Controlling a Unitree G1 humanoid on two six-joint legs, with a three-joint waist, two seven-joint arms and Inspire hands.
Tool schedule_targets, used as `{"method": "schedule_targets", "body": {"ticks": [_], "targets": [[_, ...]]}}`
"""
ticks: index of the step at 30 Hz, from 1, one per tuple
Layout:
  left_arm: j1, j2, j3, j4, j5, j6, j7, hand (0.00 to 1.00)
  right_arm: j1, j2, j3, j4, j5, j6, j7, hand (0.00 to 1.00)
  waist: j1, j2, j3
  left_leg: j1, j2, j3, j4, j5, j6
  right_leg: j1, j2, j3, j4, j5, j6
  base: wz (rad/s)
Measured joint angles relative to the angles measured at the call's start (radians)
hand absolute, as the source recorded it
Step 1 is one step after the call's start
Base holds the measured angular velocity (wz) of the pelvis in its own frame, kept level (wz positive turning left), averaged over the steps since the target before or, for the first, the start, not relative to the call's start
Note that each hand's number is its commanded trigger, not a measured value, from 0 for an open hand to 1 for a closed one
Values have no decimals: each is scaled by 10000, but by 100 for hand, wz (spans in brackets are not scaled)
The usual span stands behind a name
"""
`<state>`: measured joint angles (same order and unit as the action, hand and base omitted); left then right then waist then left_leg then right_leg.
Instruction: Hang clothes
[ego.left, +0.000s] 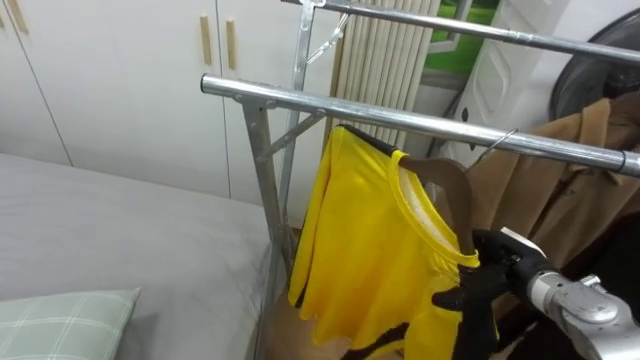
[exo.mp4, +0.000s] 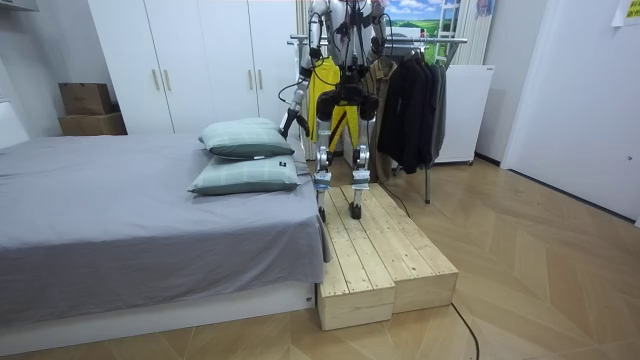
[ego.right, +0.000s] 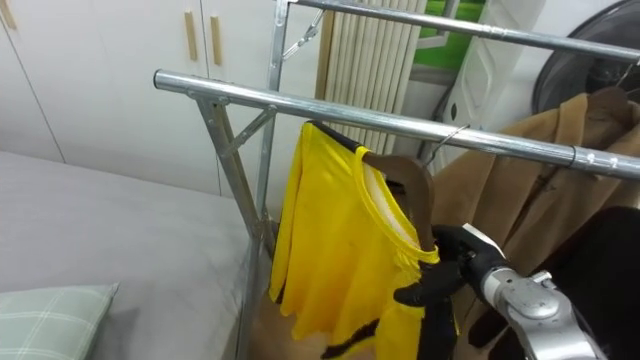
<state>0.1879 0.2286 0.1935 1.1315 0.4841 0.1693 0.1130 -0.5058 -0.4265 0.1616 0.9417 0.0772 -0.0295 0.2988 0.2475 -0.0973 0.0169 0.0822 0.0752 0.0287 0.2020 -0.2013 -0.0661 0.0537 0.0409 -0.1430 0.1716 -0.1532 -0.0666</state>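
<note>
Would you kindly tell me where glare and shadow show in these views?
Left eye view: bright glints run along the silver metal clothes rail, while the yellow shirt on a brown hanger is brightly lit. Room view: shadow lies under the grey bed, beside the pale wooden platform.

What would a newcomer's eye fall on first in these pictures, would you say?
The bright yellow shirt on a wooden hanger, hooked over the metal rail at the centre, stands out first. The robot's right hand is at its lower shoulder, and a tan coat hangs just to the right.
</note>
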Motion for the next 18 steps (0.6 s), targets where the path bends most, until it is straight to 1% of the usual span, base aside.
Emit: {"method": "schedule_targets", "body": {"ticks": [6,10,18], "targets": [[-19,-17,-5,51,4,-1,0,0,4,10,-93,192,-52,-2,-48,0,-44,31,14,-26,-8,-15,-3,0,0,-34,-6,11,-5,-3,4,0],[-12,-10,5,92,4,2,-40,0,4,7,-130,200,-107,-2,-17,0,-191,29,13,-58,-22,6,-4,0,0,-50,-13,13,-11,-18,27,0],[-13,60,3,92,3,1,-149,0,87,7,-130,201,-426,-46,-33,0,-218,6,-2,-64,-20,8,4,0,0,-41,-21,-22,-11,-25,37,0]]}}
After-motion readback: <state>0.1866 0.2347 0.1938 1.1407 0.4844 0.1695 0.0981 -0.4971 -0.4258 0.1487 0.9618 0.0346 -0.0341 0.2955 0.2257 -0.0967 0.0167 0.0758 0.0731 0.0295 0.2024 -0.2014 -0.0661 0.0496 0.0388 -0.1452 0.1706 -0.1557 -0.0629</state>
